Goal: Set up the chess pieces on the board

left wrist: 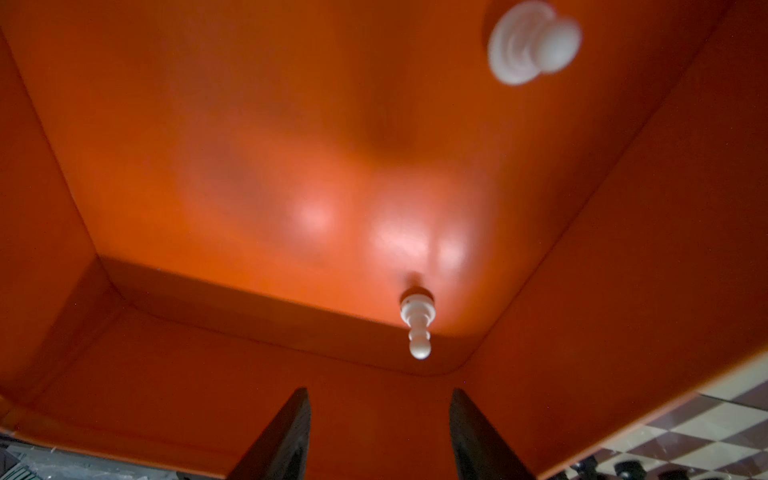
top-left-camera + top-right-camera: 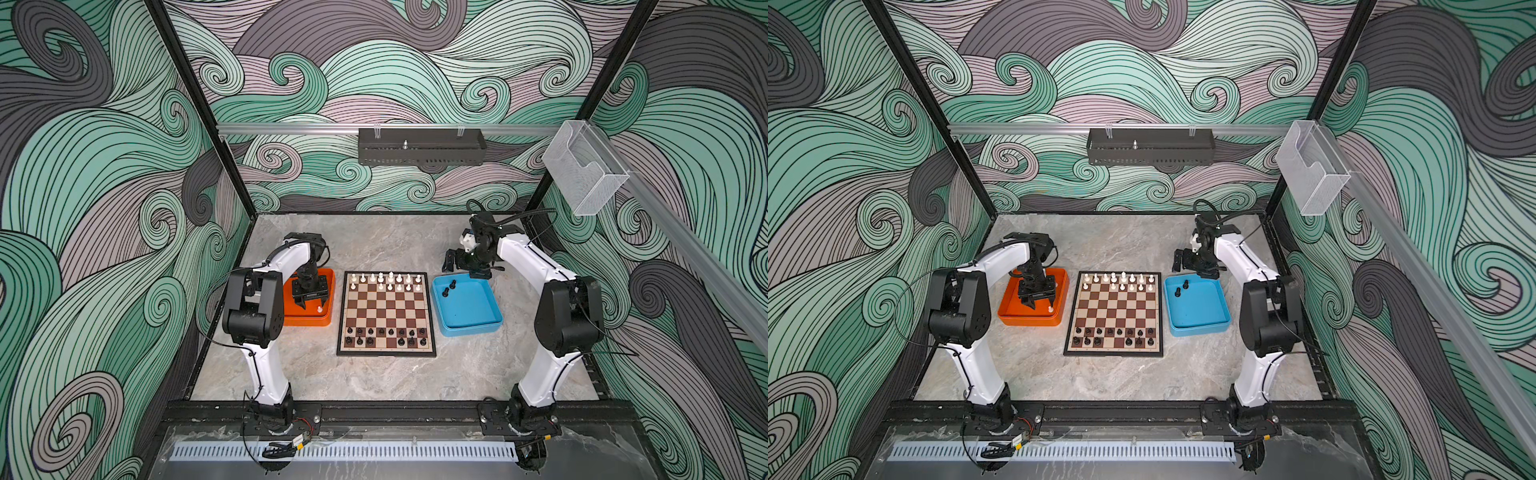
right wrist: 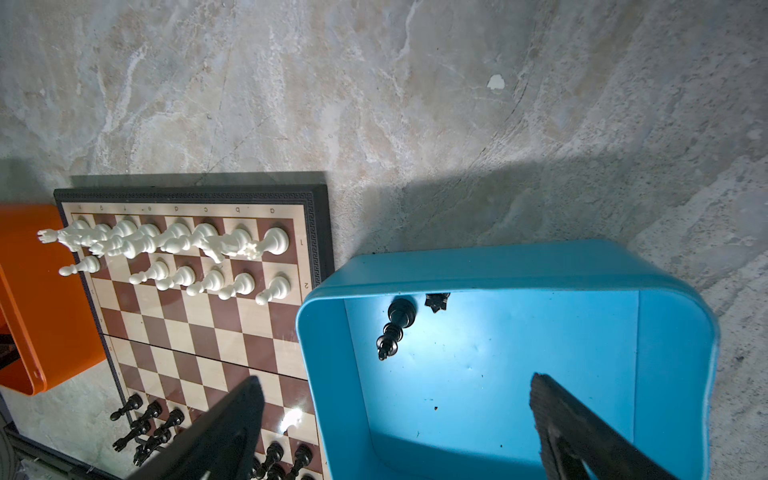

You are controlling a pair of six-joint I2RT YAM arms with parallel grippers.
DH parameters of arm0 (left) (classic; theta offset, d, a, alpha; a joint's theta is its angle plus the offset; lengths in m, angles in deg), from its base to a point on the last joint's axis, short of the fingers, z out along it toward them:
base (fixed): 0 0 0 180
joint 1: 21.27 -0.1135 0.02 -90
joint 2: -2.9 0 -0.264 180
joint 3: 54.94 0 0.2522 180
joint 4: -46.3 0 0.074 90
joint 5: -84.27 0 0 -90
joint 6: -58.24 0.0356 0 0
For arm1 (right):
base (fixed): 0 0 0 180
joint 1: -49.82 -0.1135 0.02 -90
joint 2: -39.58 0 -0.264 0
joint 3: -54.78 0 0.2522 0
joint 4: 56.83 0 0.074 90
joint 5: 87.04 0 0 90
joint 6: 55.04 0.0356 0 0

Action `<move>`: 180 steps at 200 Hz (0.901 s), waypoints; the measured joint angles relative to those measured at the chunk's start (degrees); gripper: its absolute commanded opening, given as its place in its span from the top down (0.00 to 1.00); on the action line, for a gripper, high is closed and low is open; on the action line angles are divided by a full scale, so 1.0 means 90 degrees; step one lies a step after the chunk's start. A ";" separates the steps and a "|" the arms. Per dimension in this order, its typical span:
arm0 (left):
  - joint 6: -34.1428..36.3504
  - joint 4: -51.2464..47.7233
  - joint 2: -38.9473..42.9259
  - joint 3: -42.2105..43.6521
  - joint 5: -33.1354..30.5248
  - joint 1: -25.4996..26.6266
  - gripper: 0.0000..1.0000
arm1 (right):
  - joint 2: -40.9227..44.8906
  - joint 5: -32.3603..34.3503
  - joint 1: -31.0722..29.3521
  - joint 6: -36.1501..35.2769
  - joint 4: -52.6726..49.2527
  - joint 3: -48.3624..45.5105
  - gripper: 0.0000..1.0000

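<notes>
While gaps are left in both ranks on the board (image 2: 386, 316), which is set mid-surface (image 2: 374, 245) between an orange tray (image 2: 309, 322) on the left and a blue tray (image 2: 471, 328) on the right, the left tool (image 1: 380, 395) is held low inside the orange tray, its jaws part open with nothing gripped between them. It is judged to be lined up on the white pawn (image 1: 417, 328), which is seen upright just beyond the fingertips at the tray's near right corner. A grasp there would be cramped by the two walls that meet close beside it. A second white piece (image 1: 532, 41) is seen blurred in the left wrist view and is hidden under the tool in both top views. White men (image 2: 386, 280) are ranked along the far two rows, with two squares left open in the pawn row, presumably meant for these two. The right tool (image 3: 395, 378) is kept wide open and empty above the blue tray's far edge, clear of the board, probably so that the left arm's path is not crossed. Two black pieces (image 3: 395, 328) are left near that tray's far left corner, close to its wall. Black men (image 2: 384, 336) are set on the near rows, with gaps in the nearest. Any placement would have to be threaded between close neighbours that could be knocked.
</notes>
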 measured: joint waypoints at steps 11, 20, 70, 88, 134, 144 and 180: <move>-0.0002 0.0070 -0.0024 0.0000 0.0002 0.0000 0.47 | 0.0000 0.0000 0.0007 -0.0002 -0.0012 0.0027 0.00; -0.0002 0.0119 -0.0061 0.0000 0.0002 0.0000 0.48 | 0.0000 -0.0002 0.0012 -0.0002 -0.0012 0.0046 0.01; -0.0007 0.0299 -0.0255 0.0012 0.0049 0.0000 0.53 | 0.0000 -0.0121 0.0036 -0.0036 -0.0022 0.0049 0.00; -0.0007 0.0347 -0.0255 0.0036 0.0068 0.0000 0.55 | 0.0002 -0.0299 0.0036 -0.0085 0.0027 0.0046 0.00; -0.0036 0.0442 -0.0255 0.0279 0.0146 0.0012 0.60 | 0.0083 -0.1158 0.0036 -0.0168 0.0364 -0.0121 0.00; -0.0053 0.0471 -0.0255 0.0313 0.0155 0.0019 0.61 | 0.0095 -0.1328 0.0036 -0.0172 0.0430 -0.0165 0.00; -0.0061 0.0527 -0.0255 0.0328 0.0158 0.0024 0.64 | 0.0107 -0.1649 0.0036 -0.0182 0.0537 -0.0226 0.00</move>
